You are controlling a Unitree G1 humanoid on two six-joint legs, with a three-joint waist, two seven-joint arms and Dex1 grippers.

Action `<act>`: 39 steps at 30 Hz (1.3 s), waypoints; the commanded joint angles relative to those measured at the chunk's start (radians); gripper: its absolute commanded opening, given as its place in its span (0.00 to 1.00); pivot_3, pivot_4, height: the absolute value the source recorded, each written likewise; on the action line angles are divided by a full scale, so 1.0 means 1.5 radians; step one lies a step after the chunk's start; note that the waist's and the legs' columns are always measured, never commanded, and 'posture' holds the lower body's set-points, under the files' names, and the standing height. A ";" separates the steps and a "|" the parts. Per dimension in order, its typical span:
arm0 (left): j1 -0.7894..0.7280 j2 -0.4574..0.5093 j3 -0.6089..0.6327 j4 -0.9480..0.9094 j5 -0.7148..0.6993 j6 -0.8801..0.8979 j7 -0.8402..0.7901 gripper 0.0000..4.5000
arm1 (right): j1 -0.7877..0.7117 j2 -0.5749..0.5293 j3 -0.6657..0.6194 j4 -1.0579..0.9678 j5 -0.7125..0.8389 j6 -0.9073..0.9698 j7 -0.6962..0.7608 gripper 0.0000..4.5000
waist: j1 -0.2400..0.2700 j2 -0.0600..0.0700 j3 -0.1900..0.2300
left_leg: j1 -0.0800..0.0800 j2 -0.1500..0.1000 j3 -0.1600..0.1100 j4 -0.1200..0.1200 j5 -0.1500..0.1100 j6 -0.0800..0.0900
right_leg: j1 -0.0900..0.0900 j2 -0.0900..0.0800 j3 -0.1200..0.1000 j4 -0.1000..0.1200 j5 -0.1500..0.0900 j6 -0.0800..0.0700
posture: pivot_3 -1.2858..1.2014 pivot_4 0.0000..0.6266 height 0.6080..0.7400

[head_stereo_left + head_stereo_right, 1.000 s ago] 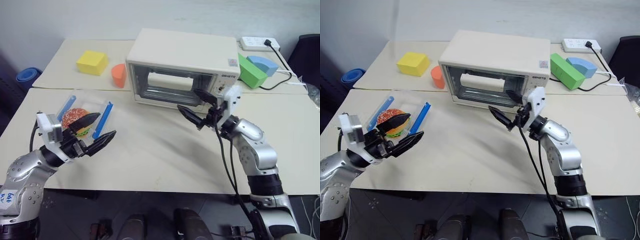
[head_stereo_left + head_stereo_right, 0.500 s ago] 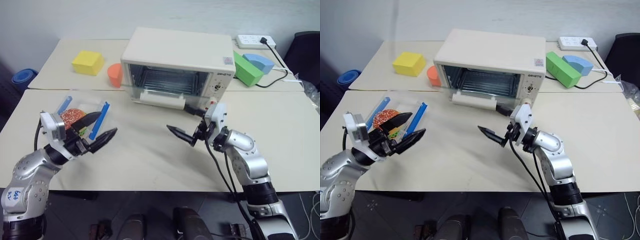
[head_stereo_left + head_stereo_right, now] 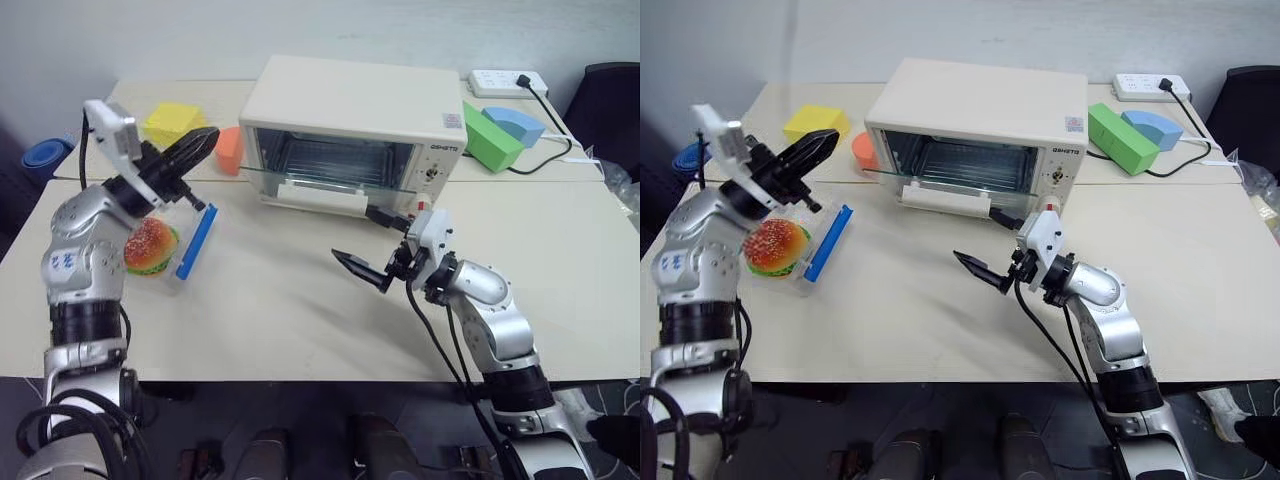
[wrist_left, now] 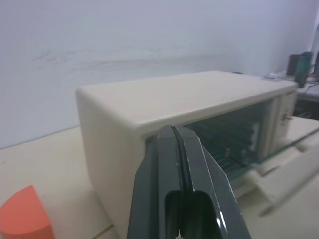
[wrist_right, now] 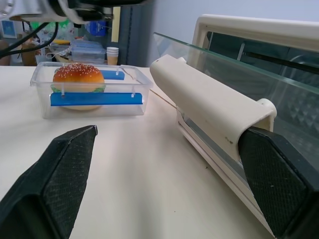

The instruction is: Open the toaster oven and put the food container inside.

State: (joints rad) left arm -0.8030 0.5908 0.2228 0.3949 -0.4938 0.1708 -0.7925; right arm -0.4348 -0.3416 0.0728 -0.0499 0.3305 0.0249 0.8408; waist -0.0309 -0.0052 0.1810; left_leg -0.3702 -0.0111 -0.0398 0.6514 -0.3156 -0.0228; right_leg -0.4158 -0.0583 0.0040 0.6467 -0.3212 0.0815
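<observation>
Oven door (image 3: 318, 192) down, left end effector (image 3: 192, 148) raised

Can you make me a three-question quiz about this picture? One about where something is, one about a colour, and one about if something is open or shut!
1. Where is the food container?
A. inside the oven
B. on the table
C. in the right pincer

2. What colour are the container's side clips?
A. blue
B. red
C. green

3. How is the toaster oven door?
A. shut tight
C. taken off
B. dropped open

Answers:
1. B, it sits on the table in front of and to the left of the oven, with the burger in it.
2. A, the long strip along its side is blue.
3. B, the glass door hangs forward with its white handle out in front.
</observation>
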 commanded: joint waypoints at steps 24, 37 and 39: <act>0.060 0.010 -0.155 -0.035 0.168 0.000 -0.170 0.01 | 0.325 -0.132 -0.136 -0.139 0.023 -0.100 0.027 1.00 | 0.021 -0.001 0.000 | -0.001 -0.003 -0.001 0.005 -0.002 0.003 | 0.002 -0.002 0.001 -0.001 0.001 0.001 | 0.52 0.24 1.00; 0.140 -0.002 -0.208 -0.128 0.254 0.062 -0.061 0.01 | 0.302 -0.128 -0.156 -0.143 0.071 -0.090 0.018 1.00 | 0.021 -0.001 0.000 | 0.000 -0.001 -0.001 0.007 -0.002 0.004 | 0.003 -0.001 0.001 0.000 0.001 0.002 | 0.52 0.24 1.00; 0.149 -0.009 -0.198 -0.143 0.238 0.071 -0.057 0.01 | 0.288 -0.127 -0.162 -0.140 0.084 -0.076 0.010 1.00 | 0.021 -0.001 0.000 | 0.000 -0.002 -0.001 0.007 -0.002 0.005 | 0.003 -0.002 0.001 0.000 0.001 0.002 | 0.52 0.24 1.00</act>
State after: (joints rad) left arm -0.5971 0.5841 -0.0928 0.2171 -0.1257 0.2655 -0.8869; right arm 0.0063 -0.5377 -0.1408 -0.2335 0.4225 -0.0987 0.8672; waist 0.0000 -0.0068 0.1814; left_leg -0.3697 -0.0137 -0.0417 0.6617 -0.3180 -0.0161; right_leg -0.4112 -0.0607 0.0056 0.6470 -0.3194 0.0850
